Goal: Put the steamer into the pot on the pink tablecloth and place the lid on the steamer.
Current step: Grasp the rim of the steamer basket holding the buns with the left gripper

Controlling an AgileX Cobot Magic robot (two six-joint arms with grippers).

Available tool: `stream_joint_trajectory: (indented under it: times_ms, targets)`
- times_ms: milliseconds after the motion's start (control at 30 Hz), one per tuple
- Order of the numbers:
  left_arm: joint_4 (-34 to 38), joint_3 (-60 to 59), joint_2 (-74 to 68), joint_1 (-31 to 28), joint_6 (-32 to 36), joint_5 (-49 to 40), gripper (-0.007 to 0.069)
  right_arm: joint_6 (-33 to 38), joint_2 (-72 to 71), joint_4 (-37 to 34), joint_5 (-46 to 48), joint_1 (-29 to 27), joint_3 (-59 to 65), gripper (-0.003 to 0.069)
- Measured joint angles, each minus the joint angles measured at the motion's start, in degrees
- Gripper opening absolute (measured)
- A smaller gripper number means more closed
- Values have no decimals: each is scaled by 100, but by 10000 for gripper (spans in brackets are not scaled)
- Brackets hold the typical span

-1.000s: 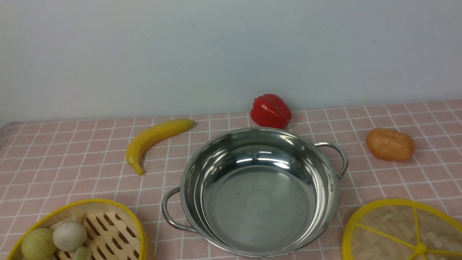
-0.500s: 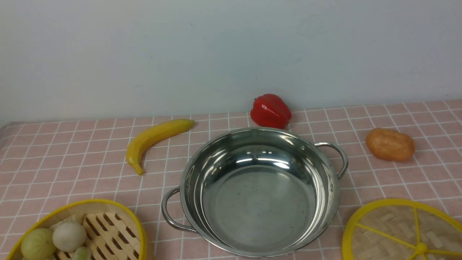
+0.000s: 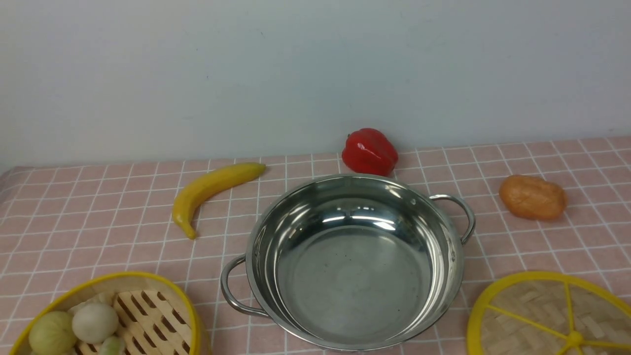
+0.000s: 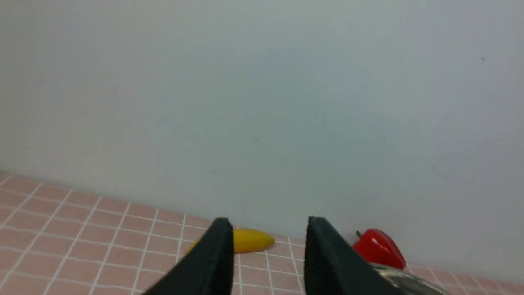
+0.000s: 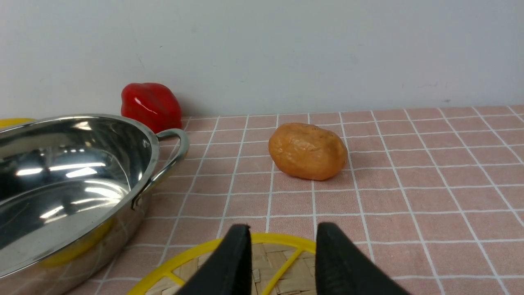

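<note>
The shiny steel pot (image 3: 355, 276) stands empty in the middle of the pink tablecloth (image 3: 98, 222). Cut off at the near left edge is the bamboo steamer (image 3: 148, 315), with a few pale round vegetables (image 3: 93, 323) inside it. The woven lid (image 3: 542, 320) lies flat at the near right. Neither arm shows in the front view. My left gripper (image 4: 269, 221) is open and empty, raised, facing the back wall, with the pot's rim (image 4: 409, 279) beside one finger. My right gripper (image 5: 283, 226) is open and empty, raised on the near side of the lid, the pot (image 5: 61, 184) beside it.
A yellow banana (image 3: 207, 190) lies behind the pot on the left. A red pepper (image 3: 369, 152) stands at the wall right behind the pot. An orange-brown potato (image 3: 532, 197) lies at the right, beyond the lid. The pale wall closes the table's far side.
</note>
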State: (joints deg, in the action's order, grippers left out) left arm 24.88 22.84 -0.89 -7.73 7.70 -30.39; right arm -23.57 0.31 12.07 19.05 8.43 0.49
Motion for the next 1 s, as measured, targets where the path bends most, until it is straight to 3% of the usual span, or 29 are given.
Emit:
stream_joint_trajectory:
  times_ms: [233, 333, 500, 633, 733, 867, 1000]
  targets:
    - [38, 1029, -761, 0, 366, -2131, 243, 0, 0, 94, -14, 0, 0, 242]
    - [54, 1108, -998, 0, 415, -2392, 243, -28, 0, 132, -214, 0, 0, 242]
    - [54, 1114, -1162, 0, 672, -2367, 243, -449, 0, -514, -1524, 0, 0, 242]
    - [141, 1126, -1385, 0, 951, -2360, 243, -1241, 0, -1207, -2860, 0, 0, 242]
    - [392, 1135, -1926, 0, 1573, -2694, 243, -1989, 0, -1426, -3432, 0, 0, 242]
    - [515, 1293, -2786, 0, 2293, -3270, 243, -2697, 0, -1436, -3627, 0, 0, 242]
    - [453, 1564, -3825, 0, 2428, -3692, 243, -3088, 0, -798, -3650, 0, 0, 242]
